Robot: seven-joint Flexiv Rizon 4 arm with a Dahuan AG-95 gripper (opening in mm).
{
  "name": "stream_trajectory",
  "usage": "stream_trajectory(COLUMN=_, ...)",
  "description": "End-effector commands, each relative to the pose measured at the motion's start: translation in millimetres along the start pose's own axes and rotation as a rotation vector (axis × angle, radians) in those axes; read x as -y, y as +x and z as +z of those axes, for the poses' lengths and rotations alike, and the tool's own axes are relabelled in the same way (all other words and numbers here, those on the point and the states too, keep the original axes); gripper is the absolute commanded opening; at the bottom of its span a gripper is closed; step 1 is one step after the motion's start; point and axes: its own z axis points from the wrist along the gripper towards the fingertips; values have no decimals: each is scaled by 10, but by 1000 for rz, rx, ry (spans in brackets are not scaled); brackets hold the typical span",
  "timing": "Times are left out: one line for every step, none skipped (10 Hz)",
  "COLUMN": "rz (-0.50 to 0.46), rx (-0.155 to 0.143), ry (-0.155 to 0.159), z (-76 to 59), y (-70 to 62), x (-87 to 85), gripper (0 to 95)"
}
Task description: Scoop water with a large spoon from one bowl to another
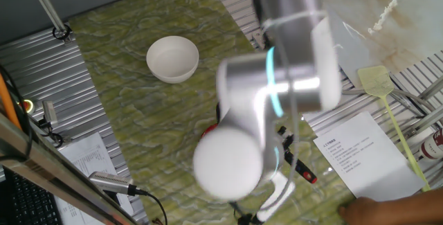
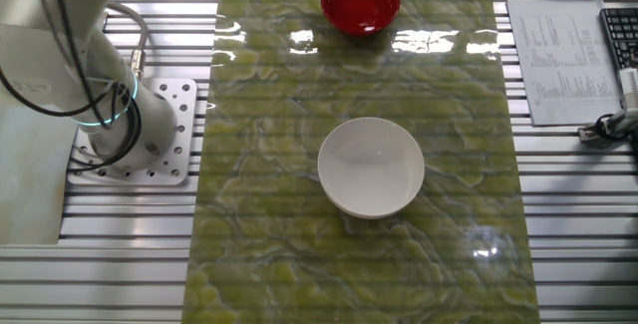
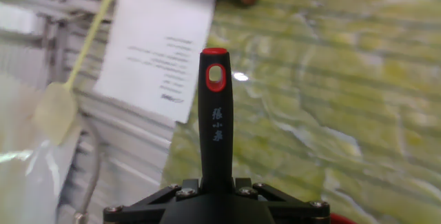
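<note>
Right under my hand camera, the ladle handle runs straight up the view, clamped low between my fingers, its red tip at the top with the little hanging hole showing. So I'm closed on the handle, firmly around it.

From the other fixed view, the ladle's black scoop sits in the red bowl, at its back-left rim. That red bowl is at the far end of the green marbled surface. The white bowl stands well apart from the red bowl, nearer that camera, around the middle of the surface. Whether it holds water I cannot tell from here.

In one fixed view my arm blocks the red bowl almost entirely; only a sliver of red peeks out beside it. The handle's red tip pokes out past the arm. A printed sheet lies off the surface edge, just beyond the red bowl's end, with a yellow fly swatter beside it.
</note>
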Motion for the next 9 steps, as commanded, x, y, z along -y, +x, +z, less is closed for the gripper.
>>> stream_trajectory(rz=59, rx=2, ry=110, z=-170, y=-19, x=40, gripper=0)
stream_trajectory(rz=96, rx=3, ry=159, z=-220, y=-28, x=52, gripper=0)
stream_trajectory(rz=157, rx=6, ry=223, z=-269, y=-29, x=65, gripper=0)
stream_trajectory(rz=190, rx=4, ry=254, z=-298, y=-35, x=72, gripper=0)
stream_trajectory(rz=233, rx=3, ry=298, z=-332, y=-33, x=78, gripper=0)
stream_trajectory(rz=264, rx=7, ry=325, z=-340, y=-17, x=79, gripper=0)
stream_trajectory(rz=304, rx=10, ry=356, z=-341, y=17, x=86, gripper=0)
stream_trajectory(rz=342, rx=29, ry=385, z=-325, y=49, x=103, gripper=0)
stream_trajectory(rz=353, rx=45, ry=398, z=-306, y=57, x=118, gripper=0)
